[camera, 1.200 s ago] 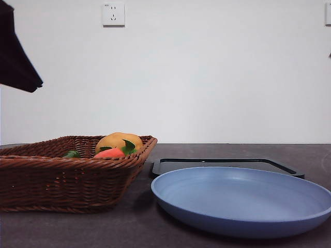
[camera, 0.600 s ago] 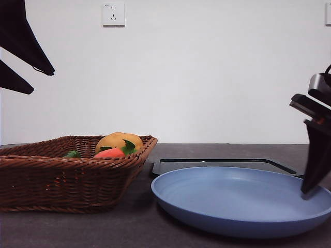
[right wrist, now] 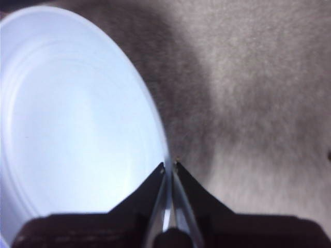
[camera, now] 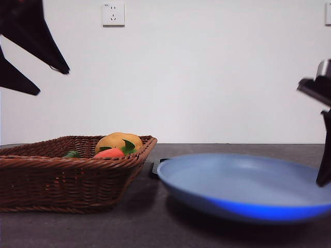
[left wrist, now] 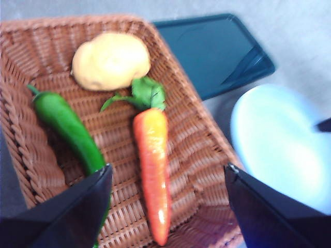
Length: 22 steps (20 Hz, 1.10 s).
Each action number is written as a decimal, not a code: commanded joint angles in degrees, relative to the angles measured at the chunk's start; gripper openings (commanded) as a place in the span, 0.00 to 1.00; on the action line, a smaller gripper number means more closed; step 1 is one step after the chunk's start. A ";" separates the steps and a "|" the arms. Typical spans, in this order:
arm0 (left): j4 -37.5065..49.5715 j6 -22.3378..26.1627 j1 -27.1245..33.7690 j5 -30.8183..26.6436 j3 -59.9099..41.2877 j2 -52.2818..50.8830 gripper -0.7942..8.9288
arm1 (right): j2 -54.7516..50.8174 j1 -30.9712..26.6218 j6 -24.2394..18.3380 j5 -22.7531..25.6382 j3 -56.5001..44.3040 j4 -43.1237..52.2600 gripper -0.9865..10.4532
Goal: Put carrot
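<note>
The carrot (left wrist: 152, 170), orange-red with green leaves, lies in the brown wicker basket (left wrist: 196, 139). In the front view only its orange end (camera: 109, 153) and green leaves show over the basket's rim (camera: 67, 175). My left gripper (left wrist: 168, 168) hangs open above the basket, over the carrot, and does not touch it. It shows at the top left of the front view (camera: 54, 82). My right gripper (right wrist: 168, 165) is shut on the rim of the blue plate (right wrist: 77, 119). It holds the plate (camera: 243, 191) by its right edge (camera: 325, 181), lifted off the table.
A yellow-brown potato (left wrist: 111, 61) and a green pepper (left wrist: 67, 126) also lie in the basket, beside the carrot. A black tray (left wrist: 212, 51) lies flat on the table behind the plate. The table is dark grey, with a white wall behind.
The right gripper came in from the right, closed on the plate's rim and lifted it; the plate now hides most of the black tray. The left gripper moved right, above the basket, jaws now apart.
</note>
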 commanded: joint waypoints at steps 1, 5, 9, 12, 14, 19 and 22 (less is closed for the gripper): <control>-0.07 0.44 -2.47 -2.71 3.17 4.42 0.47 | -2.91 0.13 0.55 -0.02 0.72 -1.84 0.09; -1.88 3.67 -6.64 -7.91 9.77 15.08 0.47 | -7.91 0.13 0.57 0.00 0.72 -2.93 0.09; -5.25 5.38 -9.77 -12.11 15.76 26.16 0.47 | -10.23 0.13 0.55 0.09 0.72 -3.06 0.09; -3.72 6.34 -11.47 -12.52 17.05 32.09 0.47 | -10.45 0.13 0.55 0.09 0.72 -3.08 0.09; -2.69 6.43 -12.24 -13.00 17.05 34.93 0.47 | -10.45 0.13 0.55 0.09 0.72 -3.04 0.09; -1.40 7.80 -13.18 -15.39 17.05 38.64 0.47 | -10.45 0.13 0.35 0.13 0.72 -3.04 0.09; -1.40 7.82 -13.18 -15.37 17.05 38.75 0.43 | -10.45 0.13 0.35 0.13 0.72 -3.04 0.09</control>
